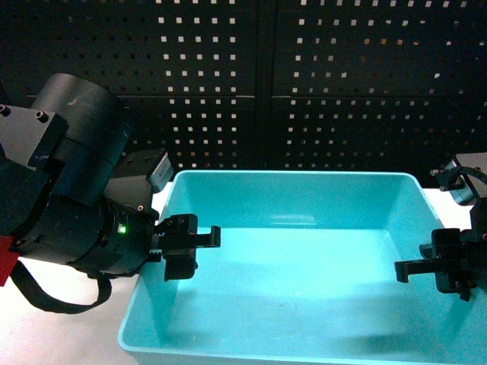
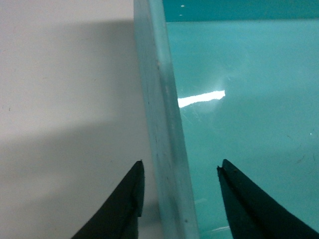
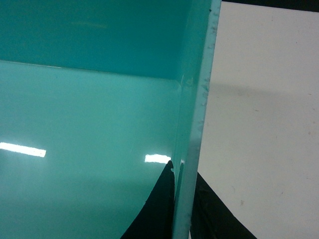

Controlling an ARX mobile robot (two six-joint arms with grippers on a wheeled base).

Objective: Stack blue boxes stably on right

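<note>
Filling most of the lower head view, one turquoise tub (image 1: 297, 258) sits on a white bench (image 1: 46, 334), its long sides running left to right and its smooth floor bare and glossy with glints of light. Only one tub is visible; whether another is nested under it cannot be told. The bench shows pale and plain on both sides of the tub, on the left in the left wrist view (image 2: 65, 99) and on the right in the right wrist view (image 3: 259, 114), with soft shadows falling across it. Behind the bench stands a black pegboard wall (image 1: 304, 84) dotted with rows of small square holes.

Two grippers are at the tub, one on each short side. The left gripper (image 1: 185, 245) reaches over the left wall; in its wrist view the rolled rim (image 2: 164, 134) runs up between the two dark fingers (image 2: 127, 209), one outside over the bench and one inside over the tub floor, with clear gaps on both sides, so the jaws stand moderately wide and touch nothing. The right gripper (image 1: 426, 268) is at the right wall; in its wrist view the rim (image 3: 194, 124) passes between two dark fingers (image 3: 159, 209) that lie tight against both faces of the wall, so it is clamped on the tub's right edge.
</note>
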